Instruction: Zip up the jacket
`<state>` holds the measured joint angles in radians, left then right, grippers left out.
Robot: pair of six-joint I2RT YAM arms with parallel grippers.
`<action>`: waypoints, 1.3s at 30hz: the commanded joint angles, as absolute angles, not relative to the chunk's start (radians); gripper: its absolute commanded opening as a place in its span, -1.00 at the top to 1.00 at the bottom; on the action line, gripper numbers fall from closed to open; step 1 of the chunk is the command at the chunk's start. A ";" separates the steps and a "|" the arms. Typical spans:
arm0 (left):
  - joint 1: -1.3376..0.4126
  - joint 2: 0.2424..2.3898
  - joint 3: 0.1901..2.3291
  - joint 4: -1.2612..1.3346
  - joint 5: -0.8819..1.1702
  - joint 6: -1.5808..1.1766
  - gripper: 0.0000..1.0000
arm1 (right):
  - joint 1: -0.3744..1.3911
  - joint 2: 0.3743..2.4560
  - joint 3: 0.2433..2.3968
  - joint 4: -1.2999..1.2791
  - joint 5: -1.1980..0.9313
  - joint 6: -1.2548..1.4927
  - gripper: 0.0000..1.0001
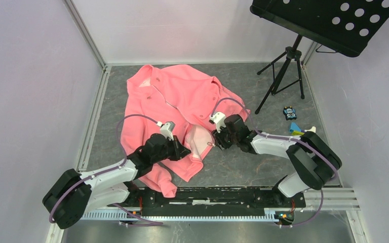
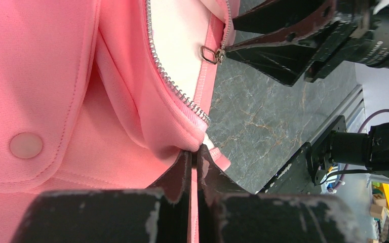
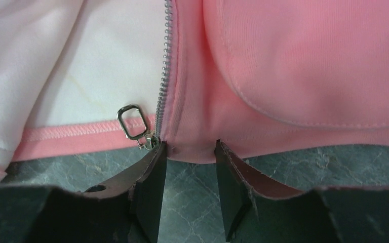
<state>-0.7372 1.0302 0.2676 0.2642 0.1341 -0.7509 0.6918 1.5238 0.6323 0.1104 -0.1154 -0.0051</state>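
The coral-pink jacket [image 1: 174,104] lies open on the grey floor, its pale lining showing at the lower front. My left gripper [image 1: 185,151] is shut on the hem of the jacket's left front edge [image 2: 147,126], beside the zipper teeth [image 2: 174,88]. My right gripper [image 1: 216,142] is open; its fingertips [image 3: 157,154] touch the hem of the right front panel [image 3: 283,66]. The metal zipper slider and pull [image 3: 134,124] sit at the bottom of that side, just beside my right gripper's left finger. The pull also shows in the left wrist view [image 2: 210,54].
A black music stand [image 1: 288,61] stands at the back right. Small toys and a blue box [image 1: 296,124] lie at the right. White walls enclose the table. The arm bases sit on a black rail [image 1: 207,195] at the near edge.
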 commanded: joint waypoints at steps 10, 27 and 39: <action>-0.738 1.033 0.300 0.300 0.137 -0.771 0.95 | 0.692 1.526 0.665 0.184 -0.161 0.026 0.99; -0.738 0.773 0.227 0.505 0.046 -0.378 0.96 | 0.685 1.325 0.693 0.342 -0.632 -0.061 0.99; -0.738 0.883 0.180 0.799 0.100 -0.297 0.95 | 0.685 1.306 0.665 0.466 -0.697 0.044 0.99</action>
